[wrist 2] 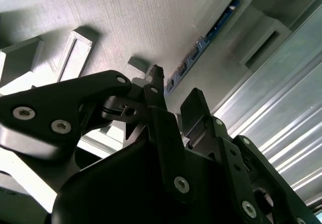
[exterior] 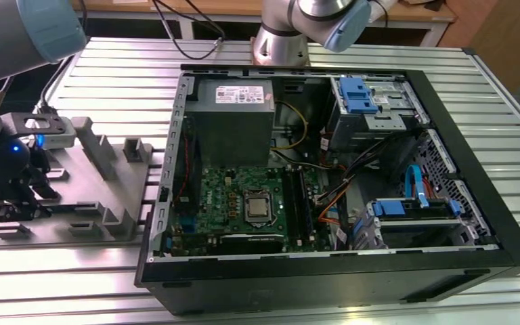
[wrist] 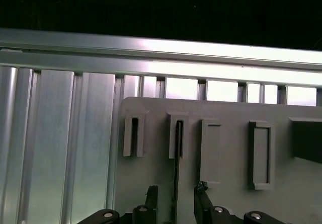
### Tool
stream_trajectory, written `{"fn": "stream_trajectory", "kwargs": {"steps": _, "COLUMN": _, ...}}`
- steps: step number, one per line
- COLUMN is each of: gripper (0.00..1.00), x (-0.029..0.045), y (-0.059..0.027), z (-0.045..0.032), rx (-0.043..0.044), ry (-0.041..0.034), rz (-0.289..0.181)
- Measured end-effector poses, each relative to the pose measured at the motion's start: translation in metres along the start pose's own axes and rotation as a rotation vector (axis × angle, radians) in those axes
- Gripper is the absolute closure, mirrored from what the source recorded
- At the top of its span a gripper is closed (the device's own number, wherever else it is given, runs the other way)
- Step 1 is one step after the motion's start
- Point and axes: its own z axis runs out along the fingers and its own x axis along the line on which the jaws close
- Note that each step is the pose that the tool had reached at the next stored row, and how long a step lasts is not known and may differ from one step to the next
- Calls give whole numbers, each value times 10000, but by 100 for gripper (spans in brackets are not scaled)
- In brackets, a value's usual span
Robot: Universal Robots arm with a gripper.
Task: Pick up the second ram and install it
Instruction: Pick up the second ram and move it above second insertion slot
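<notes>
Underneath everything lies the ribbed aluminium surface (exterior: 332, 51), carrying an open black desktop computer case (exterior: 332, 281) with its green motherboard exposed. Towards the exterior view's left of the case sits a grey moulded plastic tray (exterior: 89, 196) with upright posts and narrow slots. The arm's black hand (exterior: 14, 200) hangs low over the near end of that tray. In the first wrist view its fingers (wrist: 202, 199) stand apart, one on each side of the second ram (wrist: 176, 153), a long, thin dark memory stick standing on edge in a tray slot, with a gap showing on both sides. In the second wrist view the stick's (wrist 2: 193, 53) small chips show just beyond the fingertips.
</notes>
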Motion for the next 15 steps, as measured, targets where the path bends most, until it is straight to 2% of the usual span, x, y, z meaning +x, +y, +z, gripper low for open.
{"fn": "stream_trajectory", "kwargs": {"steps": 11, "gripper": 61, "x": 0, "y": 0, "z": 10, "rx": -1, "ry": 0, "rz": 0}}
{"fn": "stream_trajectory", "kwargs": {"steps": 13, "gripper": 62, "x": 0, "y": 0, "z": 11, "rx": -1, "ry": 0, "rz": 0}}
{"fn": "stream_trajectory", "kwargs": {"steps": 14, "gripper": 69, "x": 0, "y": 0, "z": 11, "rx": -1, "ry": 0, "rz": 0}}
{"fn": "stream_trajectory", "kwargs": {"steps": 15, "gripper": 69, "x": 0, "y": 0, "z": 12, "rx": 0, "ry": 0, "rz": 0}}
